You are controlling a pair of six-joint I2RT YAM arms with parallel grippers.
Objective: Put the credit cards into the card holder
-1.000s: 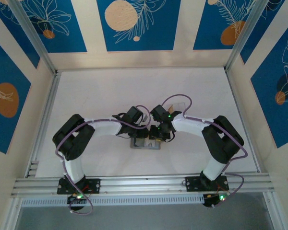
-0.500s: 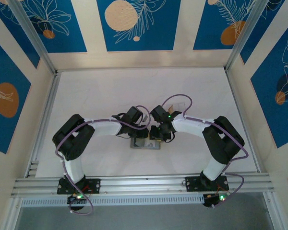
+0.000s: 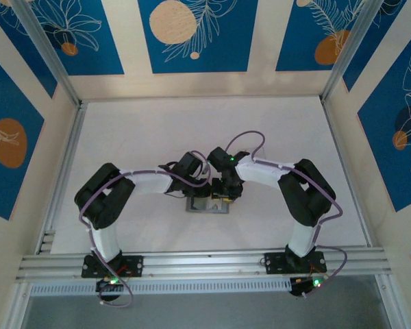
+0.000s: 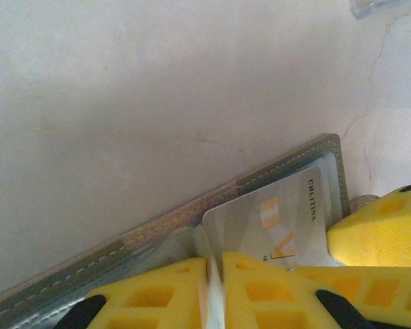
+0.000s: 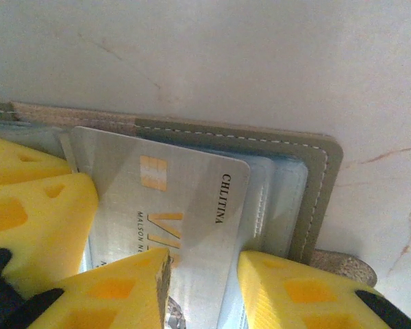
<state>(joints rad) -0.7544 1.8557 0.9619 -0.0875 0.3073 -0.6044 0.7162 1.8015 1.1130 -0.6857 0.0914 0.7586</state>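
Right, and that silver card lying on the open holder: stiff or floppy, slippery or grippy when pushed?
Probably stiff: the silver card shows straight edges and no sag where it overlaps the card holder. Likely slippery: its face is glossy and the holder's pale pockets look smooth. Thin too, so it could slide rather than catch.

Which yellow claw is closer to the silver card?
Right, narrowly. The right gripper sits over the silver card, which shows between its fingers; the left gripper is pinched shut at the card's corner.
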